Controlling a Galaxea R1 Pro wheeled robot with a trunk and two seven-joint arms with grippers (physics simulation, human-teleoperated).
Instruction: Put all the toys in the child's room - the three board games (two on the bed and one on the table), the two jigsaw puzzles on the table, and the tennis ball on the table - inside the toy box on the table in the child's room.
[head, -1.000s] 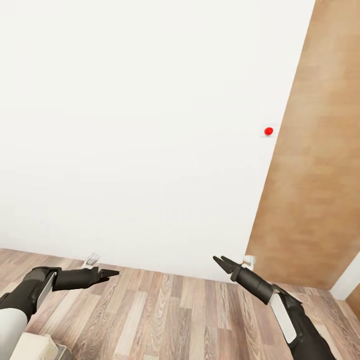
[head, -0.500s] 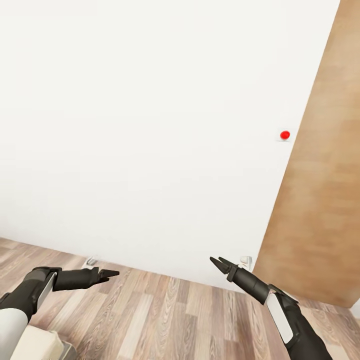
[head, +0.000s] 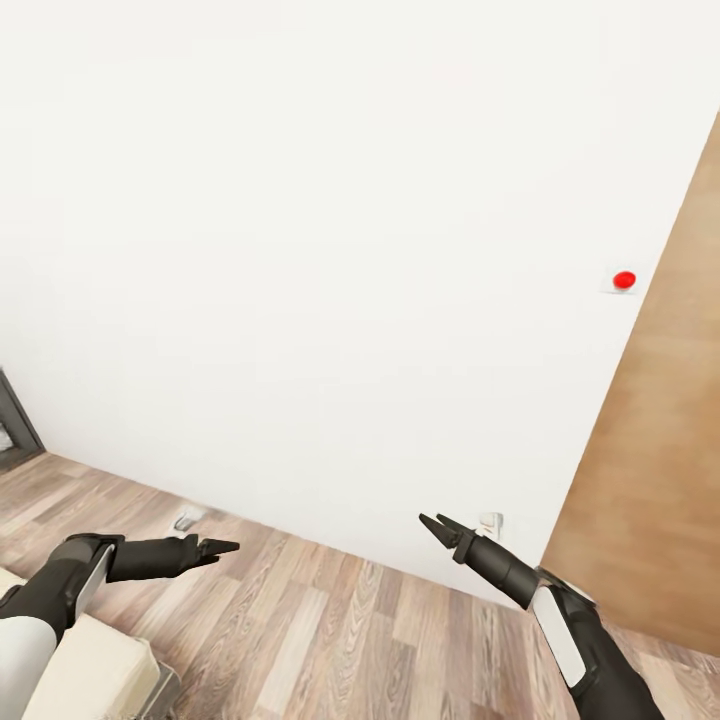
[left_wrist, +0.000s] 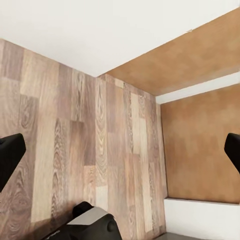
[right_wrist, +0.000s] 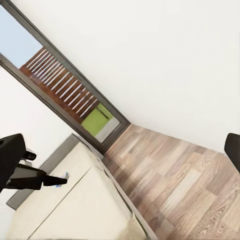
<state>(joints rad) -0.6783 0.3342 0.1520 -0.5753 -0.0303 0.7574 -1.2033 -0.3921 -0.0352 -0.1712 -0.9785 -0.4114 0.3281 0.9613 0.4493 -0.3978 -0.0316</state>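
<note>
1. Wood-plank floor (head: 330, 630) runs under both arms in the head view, meeting a plain white wall (head: 300, 250) that takes up most of that view.
2. Nearest the camera, at the lower left corner of the head view, a beige mattress corner of the bed (head: 85, 680) shows below the left arm.
3. Left hand (head: 222, 547) hangs over the floor, pointing toward the right; from the head it looks narrow, but the left wrist view shows its two dark fingertips (left_wrist: 10, 155) at opposite edges, well apart, so the hand is spread with nothing between them.
4. Right hand (head: 432, 524) hangs over the floor too, pointing up and toward the left, its two tips slightly parted in the head view; the right wrist view has its fingers (right_wrist: 11, 150) far apart, so it is spread and holds nothing.
5. Across the right wrist view lies the bed (right_wrist: 75, 200), its beige two-part mattress in a grey frame, beside a tall dark-framed window (right_wrist: 65, 90).
6. Farther off on the wall, a small round red button (head: 624, 281) sits near a brown wooden door (head: 660, 470) at the right.
7. At the far left edge of the head view, a dark frame (head: 15, 420) meets the floor.
</note>
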